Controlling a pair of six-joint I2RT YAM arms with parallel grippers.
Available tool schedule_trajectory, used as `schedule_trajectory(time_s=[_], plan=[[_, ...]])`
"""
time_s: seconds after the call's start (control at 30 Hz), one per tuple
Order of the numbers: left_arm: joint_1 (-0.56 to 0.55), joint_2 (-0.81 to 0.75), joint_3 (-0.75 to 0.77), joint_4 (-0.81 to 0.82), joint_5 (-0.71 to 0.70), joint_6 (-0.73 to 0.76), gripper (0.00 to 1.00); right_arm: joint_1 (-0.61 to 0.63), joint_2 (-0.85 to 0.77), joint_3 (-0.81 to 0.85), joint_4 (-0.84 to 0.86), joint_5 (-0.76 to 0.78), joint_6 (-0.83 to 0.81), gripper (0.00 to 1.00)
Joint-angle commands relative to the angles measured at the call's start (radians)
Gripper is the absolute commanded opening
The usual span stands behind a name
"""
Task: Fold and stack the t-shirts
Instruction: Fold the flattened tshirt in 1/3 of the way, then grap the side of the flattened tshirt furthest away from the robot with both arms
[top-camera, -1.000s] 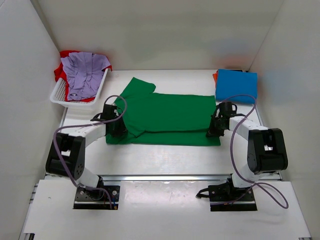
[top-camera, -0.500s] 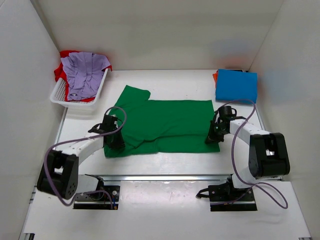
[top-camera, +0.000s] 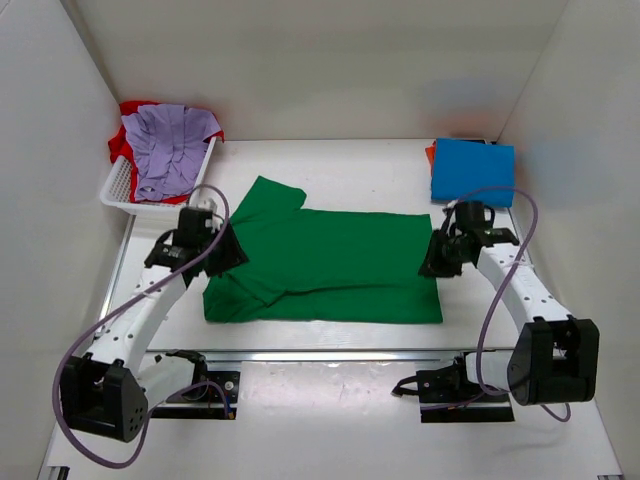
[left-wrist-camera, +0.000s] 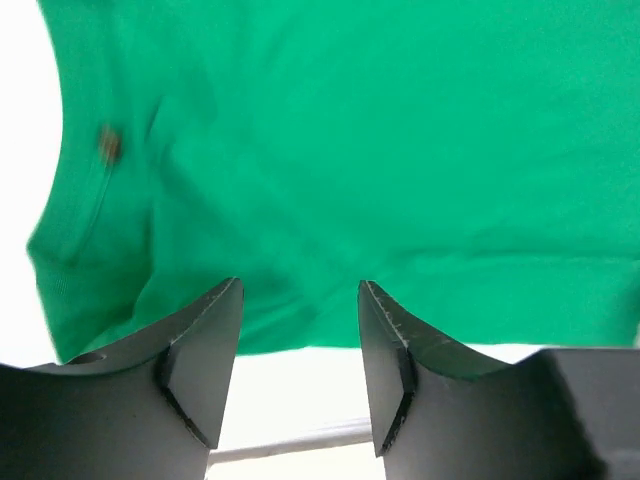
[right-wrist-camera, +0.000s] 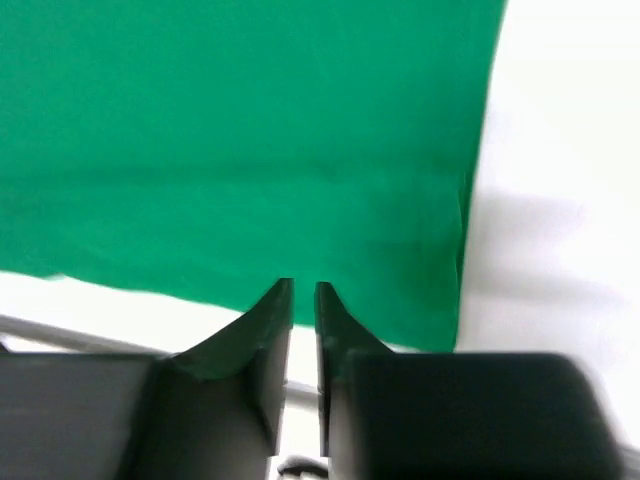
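The bright green t-shirt (top-camera: 330, 265) lies spread flat in the middle of the table, folded lengthwise, with one sleeve pointing to the back left. My left gripper (top-camera: 228, 252) hovers over its left end, open and empty; in the left wrist view the gripper (left-wrist-camera: 300, 300) has green cloth (left-wrist-camera: 350, 150) beneath it. My right gripper (top-camera: 437, 262) hovers at the shirt's right edge; in the right wrist view the gripper (right-wrist-camera: 303, 290) is nearly closed, holding nothing, above the cloth (right-wrist-camera: 250, 130). The blue t-shirt (top-camera: 472, 172) lies folded at the back right. The lavender t-shirt (top-camera: 165, 145) lies on red cloth (top-camera: 124, 142).
A white lattice basket (top-camera: 120, 190) stands at the back left and holds the lavender and red cloth. An orange edge (top-camera: 431, 153) shows beside the blue shirt. White walls close in the table on the left, back and right.
Both grippers have lifted off the green shirt and drawn outward, the left one up and to the left. The shirt now lies flat, shifted slightly toward the front.
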Motion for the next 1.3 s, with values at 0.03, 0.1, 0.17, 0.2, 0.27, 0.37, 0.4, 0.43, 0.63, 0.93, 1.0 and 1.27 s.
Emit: schedule_trajectory(time_s=[0.03, 0.1, 0.17, 0.2, 0.27, 0.37, 0.4, 0.43, 0.63, 0.93, 1.0, 1.27], plan=[[0.03, 0.075, 0.191, 0.046, 0.048, 0.06, 0.61, -0.024, -0.003, 0.14, 0.076, -0.014, -0.015, 0.29], [0.028, 0.214, 0.302, 0.082, 0.026, 0.084, 0.61, -0.037, 0.052, 0.204, 0.111, 0.0, -0.002, 0.46], [0.036, 0.325, 0.388, 0.121, -0.02, 0.1, 0.59, -0.028, 0.11, 0.259, 0.122, 0.015, 0.007, 0.5], [0.043, 0.401, 0.447, 0.138, -0.033, 0.11, 0.59, -0.037, 0.141, 0.287, 0.141, 0.027, 0.02, 0.51], [0.051, 0.516, 0.541, 0.175, -0.057, 0.132, 0.6, -0.041, 0.189, 0.338, 0.17, 0.024, 0.03, 0.55], [0.086, 0.717, 0.732, 0.175, -0.044, 0.14, 0.66, -0.054, 0.29, 0.388, 0.207, 0.023, 0.022, 0.57], [0.09, 0.799, 0.817, 0.159, -0.04, 0.143, 0.7, -0.051, 0.305, 0.408, 0.208, 0.035, 0.021, 0.58], [0.1, 0.837, 0.866, 0.145, -0.047, 0.149, 0.74, -0.057, 0.347, 0.43, 0.214, 0.037, 0.021, 0.59], [0.117, 1.143, 1.215, 0.053, -0.066, 0.164, 0.87, -0.115, 0.518, 0.554, 0.224, 0.058, -0.002, 0.65], [0.102, 1.324, 1.332, 0.005, -0.064, 0.17, 0.89, -0.11, 0.733, 0.714, 0.211, 0.121, 0.001, 0.69], [0.09, 1.332, 1.338, 0.0, -0.047, 0.176, 0.89, -0.112, 0.77, 0.738, 0.219, 0.11, 0.008, 0.7], [0.071, 1.384, 1.339, -0.029, -0.051, 0.178, 0.59, -0.087, 0.836, 0.749, 0.222, 0.118, 0.01, 0.69]])
